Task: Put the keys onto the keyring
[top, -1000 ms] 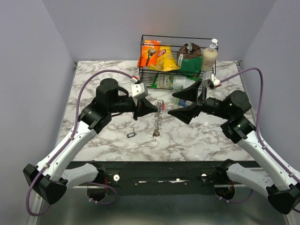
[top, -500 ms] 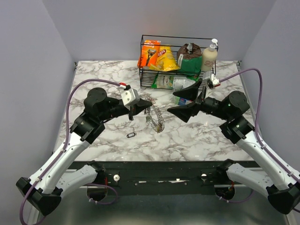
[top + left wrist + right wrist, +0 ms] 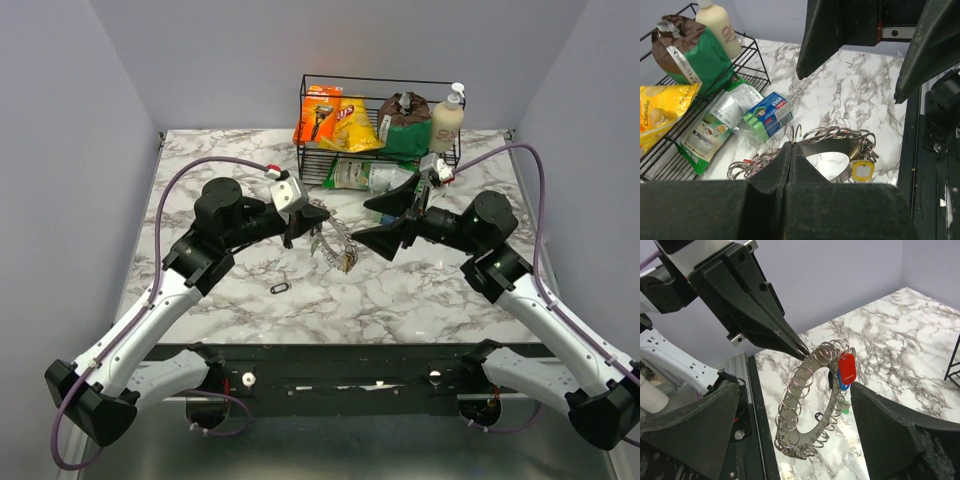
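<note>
My left gripper [image 3: 300,223] is shut on the keyring [image 3: 332,243], a curved silver strip strung with many wire rings, and holds it above the marble table. In the right wrist view the keyring [image 3: 805,405] hangs from the left fingertips [image 3: 801,350], with a red tag [image 3: 847,368] and blue and green pieces under it. The left wrist view shows the shut gripper [image 3: 791,148], the rings [image 3: 836,133] and a yellow-headed piece [image 3: 863,171]. My right gripper [image 3: 378,226] is open and empty, its tips just right of the keyring. A small dark key [image 3: 279,288] tag lies on the table.
The black wire basket [image 3: 380,82] at the back holds snack bags, a razor pack, a green bag and a lotion bottle [image 3: 447,118]. A green-and-white packet [image 3: 360,176] and a blue-green pack [image 3: 768,115] lie in front of it.
My left gripper has shifted and turned a little, still holding up the keyring. My right gripper has moved left, closer to it.
</note>
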You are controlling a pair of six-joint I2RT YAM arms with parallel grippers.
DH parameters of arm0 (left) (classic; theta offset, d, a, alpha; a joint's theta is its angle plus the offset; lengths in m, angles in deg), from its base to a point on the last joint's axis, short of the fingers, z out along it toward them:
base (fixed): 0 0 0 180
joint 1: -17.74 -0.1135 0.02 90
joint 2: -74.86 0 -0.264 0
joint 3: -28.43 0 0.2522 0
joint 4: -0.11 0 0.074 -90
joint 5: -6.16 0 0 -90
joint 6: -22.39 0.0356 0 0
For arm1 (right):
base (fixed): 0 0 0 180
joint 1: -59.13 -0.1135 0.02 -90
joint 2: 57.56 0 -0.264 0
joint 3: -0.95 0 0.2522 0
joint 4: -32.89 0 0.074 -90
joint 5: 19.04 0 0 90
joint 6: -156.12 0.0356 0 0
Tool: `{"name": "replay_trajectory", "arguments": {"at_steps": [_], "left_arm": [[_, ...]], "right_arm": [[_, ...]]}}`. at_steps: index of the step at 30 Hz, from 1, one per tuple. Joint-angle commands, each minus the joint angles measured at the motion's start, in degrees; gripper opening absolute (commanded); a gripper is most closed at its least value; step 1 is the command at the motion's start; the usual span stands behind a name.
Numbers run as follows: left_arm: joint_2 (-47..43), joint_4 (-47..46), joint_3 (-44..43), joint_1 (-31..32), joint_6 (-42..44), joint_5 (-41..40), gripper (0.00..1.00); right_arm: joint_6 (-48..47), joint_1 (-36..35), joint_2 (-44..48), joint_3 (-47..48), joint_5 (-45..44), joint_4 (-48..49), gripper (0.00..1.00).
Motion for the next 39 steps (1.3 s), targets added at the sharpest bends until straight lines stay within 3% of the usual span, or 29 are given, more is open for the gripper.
{"name": "replay_trajectory", "arguments": {"at_steps": [1, 7, 13, 26, 31, 35, 39], "left_arm": [[1.89, -0.53, -3.44, -1.23, -0.66, -2.55, 0.0], [5.94, 0.79, -4.42, -5.88, -2.68, -0.62, 0.0], [6.38, -0.97, -1.52, -15.2, -5.58, 0.88, 0.0], [-2.66, -3.42, 10.43, -26.54, -5.84, -2.11, 0.0], [-6.36, -5.89, 16.58, -28.13, -8.39, -4.92, 0.0], [-9.52, -8.43, 19.84, -28.92, -9.71, -6.51, 0.0], [-11.29, -9.85, 21.6, -29.71, -10.59, -8.87, 0.0]], "right_arm": [[-0.77, 0.08, -1.44, -1.08, 0.73, -1.02, 1.0], [-1.56, 0.17, -4.43, -1.69, 2.84, -1.02, 1.0], [-2.61, -0.01, -7.51, -2.66, 3.37, -1.72, 1.0], [-1.65, -1.76, -19.37, -1.96, 4.25, -3.74, 1.0], [-2.0, -4.31, -23.32, -0.47, 1.45, -5.5, 1.0], [-6.03, -8.61, -26.93, 4.54, -6.1, -15.32, 1.0], [-7.01, -11.87, -30.79, 7.71, -11.47, -18.25, 1.0]]}}
